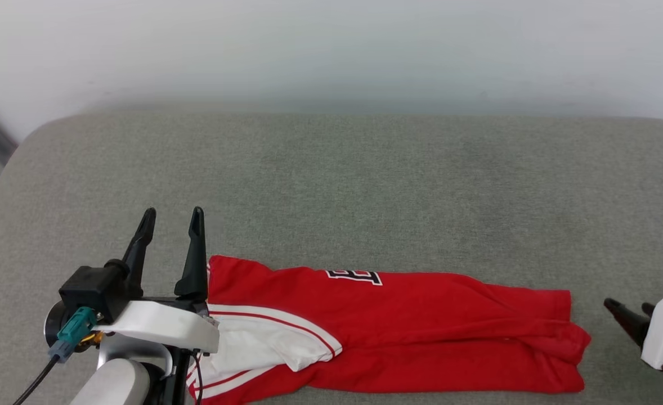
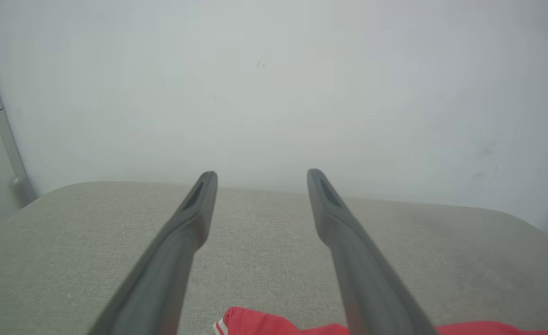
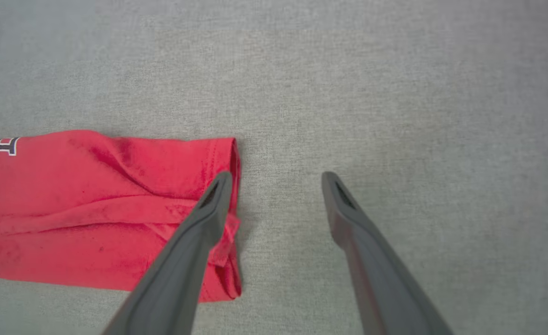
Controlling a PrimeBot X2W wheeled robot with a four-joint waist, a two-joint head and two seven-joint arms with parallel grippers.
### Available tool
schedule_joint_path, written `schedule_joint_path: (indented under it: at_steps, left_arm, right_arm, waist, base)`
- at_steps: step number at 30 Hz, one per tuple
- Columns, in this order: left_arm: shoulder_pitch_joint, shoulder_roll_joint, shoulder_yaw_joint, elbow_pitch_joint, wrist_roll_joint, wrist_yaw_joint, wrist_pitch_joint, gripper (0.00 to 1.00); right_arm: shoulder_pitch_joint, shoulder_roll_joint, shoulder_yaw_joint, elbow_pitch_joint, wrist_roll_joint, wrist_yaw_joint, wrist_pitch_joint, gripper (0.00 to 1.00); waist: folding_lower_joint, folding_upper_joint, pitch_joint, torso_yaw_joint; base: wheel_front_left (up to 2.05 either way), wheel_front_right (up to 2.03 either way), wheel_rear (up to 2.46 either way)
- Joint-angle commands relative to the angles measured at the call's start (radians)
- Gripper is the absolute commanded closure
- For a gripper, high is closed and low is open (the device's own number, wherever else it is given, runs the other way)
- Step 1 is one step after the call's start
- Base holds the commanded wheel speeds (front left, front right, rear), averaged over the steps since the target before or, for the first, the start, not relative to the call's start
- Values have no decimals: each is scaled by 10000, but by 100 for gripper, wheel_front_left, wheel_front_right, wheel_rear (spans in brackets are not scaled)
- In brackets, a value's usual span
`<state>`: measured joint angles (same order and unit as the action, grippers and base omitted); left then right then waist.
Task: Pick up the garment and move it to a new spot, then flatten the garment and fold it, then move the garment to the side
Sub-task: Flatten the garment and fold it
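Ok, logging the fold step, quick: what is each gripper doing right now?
Left gripper: open, empty, at the sleeve end of the garment.
Right gripper: open, empty, at its other end.

The grey fabric tabletop (image 1: 365, 185) lay bare across its whole far half, open from side to side; the one obstacle on it was the garment (image 1: 421, 315), a low folded strip along the near edge; a pale wall (image 1: 331, 50) closed off the far side; the left pincer (image 1: 174, 212), jaws apart, stood at the garment's left end with bare cloth ahead; the right pincer (image 3: 277, 177), jaws apart, hung at the right end, with bare surface to its right.
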<state>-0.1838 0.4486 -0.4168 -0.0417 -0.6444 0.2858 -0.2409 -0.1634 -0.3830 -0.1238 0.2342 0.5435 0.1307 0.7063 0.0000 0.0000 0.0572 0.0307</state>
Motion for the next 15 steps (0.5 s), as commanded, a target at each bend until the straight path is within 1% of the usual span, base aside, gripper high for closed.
schedule_joint_path:
  at_steps: [1, 4, 9, 14, 15]
  left_arm:
    - [91, 7, 14, -139, 48, 54, -47, 0]
    - [65, 52, -61, -499, 197, 150, -21, 0]
    - [-46, -12, -235, -807, 355, 236, 89, 0]
    - [-51, 13, -380, -868, 426, 278, 204, 0]
    - [-43, 65, -423, -834, 445, 264, 273, 0]
  right_arm:
    - [54, 148, -7, 41, -112, 0, 138, 0]
    - [-2, 596, 35, 290, -110, 0, 454, 0]
    - [-213, 1083, 263, 1114, -5, 0, 559, 0]
    - [-18, 1478, 933, 2131, 392, 14, 1077, 0]
    - [-26, 1523, 1054, 2190, 514, 15, 1085, 45]
  waist:
    - [0, 0, 260, 257]
    - [0, 0, 572, 541]
    - [0, 0, 962, 882]
    - [0, 0, 1036, 996]
    - [0, 0, 1021, 988]
  base:
    - [0, 0, 0]
    - [0, 0, 0]
    - [0, 0, 0]
    - [0, 0, 0]
    - [0, 0, 0]
